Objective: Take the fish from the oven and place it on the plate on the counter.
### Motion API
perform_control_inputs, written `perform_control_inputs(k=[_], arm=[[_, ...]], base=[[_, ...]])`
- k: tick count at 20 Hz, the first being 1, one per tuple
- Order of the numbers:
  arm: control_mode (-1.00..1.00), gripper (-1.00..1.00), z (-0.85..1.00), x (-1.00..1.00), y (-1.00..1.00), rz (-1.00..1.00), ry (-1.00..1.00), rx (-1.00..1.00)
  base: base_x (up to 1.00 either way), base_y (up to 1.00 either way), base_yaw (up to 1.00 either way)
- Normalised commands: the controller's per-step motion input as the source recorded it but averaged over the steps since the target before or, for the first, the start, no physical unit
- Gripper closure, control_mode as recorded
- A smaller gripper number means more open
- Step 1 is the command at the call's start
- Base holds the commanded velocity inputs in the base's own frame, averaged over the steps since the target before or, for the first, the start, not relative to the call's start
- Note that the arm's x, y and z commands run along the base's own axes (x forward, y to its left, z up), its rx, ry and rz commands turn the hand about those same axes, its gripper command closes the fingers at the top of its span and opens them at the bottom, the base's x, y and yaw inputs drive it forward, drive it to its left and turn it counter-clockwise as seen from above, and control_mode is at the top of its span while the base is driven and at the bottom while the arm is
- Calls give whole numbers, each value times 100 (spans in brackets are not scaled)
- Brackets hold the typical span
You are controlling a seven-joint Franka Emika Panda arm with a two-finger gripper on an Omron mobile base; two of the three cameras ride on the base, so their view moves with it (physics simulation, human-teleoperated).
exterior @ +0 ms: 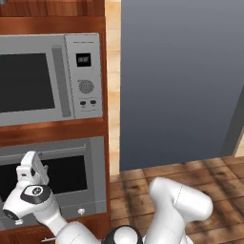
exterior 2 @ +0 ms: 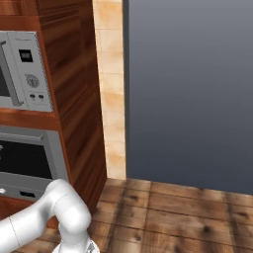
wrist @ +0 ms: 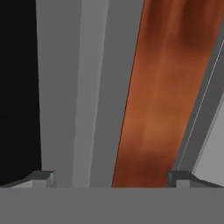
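Built into reddish wood cabinetry: the oven (exterior: pixel 93 171), silver-grey, with a wide dark window, a pale horizontal bar handle (exterior: pixel 64 153) across the top of its door and two small knobs (exterior: pixel 81 211) near the lower edge; door closed, so nothing of the inside to be seen, fish included. Sits at about 8 o'clock in the left base view, directly beneath the silver microwave (exterior: pixel 85 76) with its side panel, display and dial. Pressed up close to the door's upper left at 9 o'clock, level with the bar handle: the gripper (exterior: pixel 32 167), wrist turned, white arm rising from the bottom edge. In the hand view, rolled sideways: dark window glass at 9 o'clock, grey oven frame running through the middle, a wood strip (wrist: pixel 164 96) toward 1 o'clock, and the two fingertips (wrist: pixel 41 178) spread wide apart with nothing between them. From the right base view: just the oven's right edge at 8 o'clock, the cabinet's wooden side panel (exterior 2: pixel 74 94), a tan tiled wall strip (exterior 2: pixel 111 94), a broad grey-blue wall (exterior 2: pixel 190 94) and the wood-plank floor (exterior 2: pixel 178 212).
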Motion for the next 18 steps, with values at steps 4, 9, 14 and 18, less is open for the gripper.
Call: perform_control_inputs(k=[4,9,14,18], arm=[[-100,-100,1,5,7,9,1,17],[-100,-100,0,18,0,17,0,15],[-100,-100,0,38,0,18,0,13],[-100,-100,-16,32,4,12,2,8]], base=[[0,0,0],[0,0,0],[0,0,0],[0,0,0]])
